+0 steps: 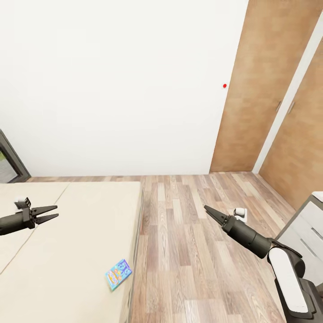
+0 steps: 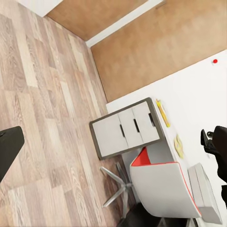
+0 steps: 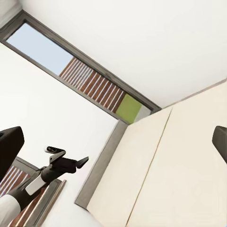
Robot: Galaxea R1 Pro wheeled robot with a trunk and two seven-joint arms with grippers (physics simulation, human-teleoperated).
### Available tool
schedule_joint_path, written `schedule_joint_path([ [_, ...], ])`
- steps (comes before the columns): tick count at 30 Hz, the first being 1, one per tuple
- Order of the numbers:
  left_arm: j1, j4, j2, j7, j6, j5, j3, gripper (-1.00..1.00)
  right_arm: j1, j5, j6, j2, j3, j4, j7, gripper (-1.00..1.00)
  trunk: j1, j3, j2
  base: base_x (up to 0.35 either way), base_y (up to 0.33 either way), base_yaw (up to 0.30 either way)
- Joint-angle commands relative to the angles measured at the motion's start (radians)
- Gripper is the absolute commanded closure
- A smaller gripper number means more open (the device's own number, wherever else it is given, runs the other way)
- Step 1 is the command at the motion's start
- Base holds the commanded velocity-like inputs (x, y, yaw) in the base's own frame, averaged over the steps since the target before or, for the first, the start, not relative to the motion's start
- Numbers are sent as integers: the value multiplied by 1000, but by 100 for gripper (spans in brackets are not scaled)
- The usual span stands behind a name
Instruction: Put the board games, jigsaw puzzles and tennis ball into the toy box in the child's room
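Observation:
A small blue board game (image 1: pixel 119 274) lies flat on the beige bed (image 1: pixel 67 251), near its right edge. My left gripper (image 1: pixel 57 211) hovers open over the mattress, well behind and left of the game. Over the wood floor to the right of the bed, my right gripper (image 1: pixel 206 208) is empty; its fingers (image 3: pixel 9 149) stand wide apart in the right wrist view. The left wrist view looks across to the table (image 2: pixel 156 137), where a light grey toy box (image 2: pixel 204 193) sits past two flat yellowish things (image 2: pixel 163 112), too small to name.
A red-edged chair (image 2: pixel 158 184) stands at the table's drawers (image 2: pixel 124 130). In the head view the drawer unit (image 1: pixel 305 229) is at the right edge. Wooden wardrobe doors (image 1: pixel 264 89) line the back right, and a window (image 3: pixel 90 80) is beyond the bed.

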Motion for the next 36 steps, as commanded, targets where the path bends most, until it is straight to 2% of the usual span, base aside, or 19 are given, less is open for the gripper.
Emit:
schedule_joint_path([
  [1, -1, 0, 0, -4, 11, -1, 0, -100, -1, -1, 5, 1, -1, 0, 1, -100, 1, 0, -2, 0, 0, 0],
  [20, -1, 0, 0, -4, 11, -2, 0, -100, -1, -1, 5, 0, -1, 0, 2, -100, 1, 31, -2, 0, 0, 0],
  [26, -1, 0, 0, -4, 9, -3, 0, -100, -1, -1, 5, 0, -1, 0, 2, -100, 1, 34, -2, 0, 0, 0],
  [28, 11, -11, -11, -4, 20, -13, 12, -100, -12, 11, -6, -11, 10, 11, 13, -100, 1, 34, -2, 0, 0, 0],
  [31, 28, -28, -28, -4, 37, -8, 28, -100, -29, 28, -23, -28, 27, 28, 30, -100, 1, 34, -2, 0, 0, 0],
  [33, 39, -39, -40, -4, 48, -3, 39, -100, -40, 39, -34, -16, 33, 39, 41, -100, 1, 34, -2, 0, 0, 0],
  [36, 56, -44, -50, -4, 31, 0, 56, -100, -23, 22, -40, 0, 16, 56, 44, -100, 1, 34, -2, 0, 0, 0],
])
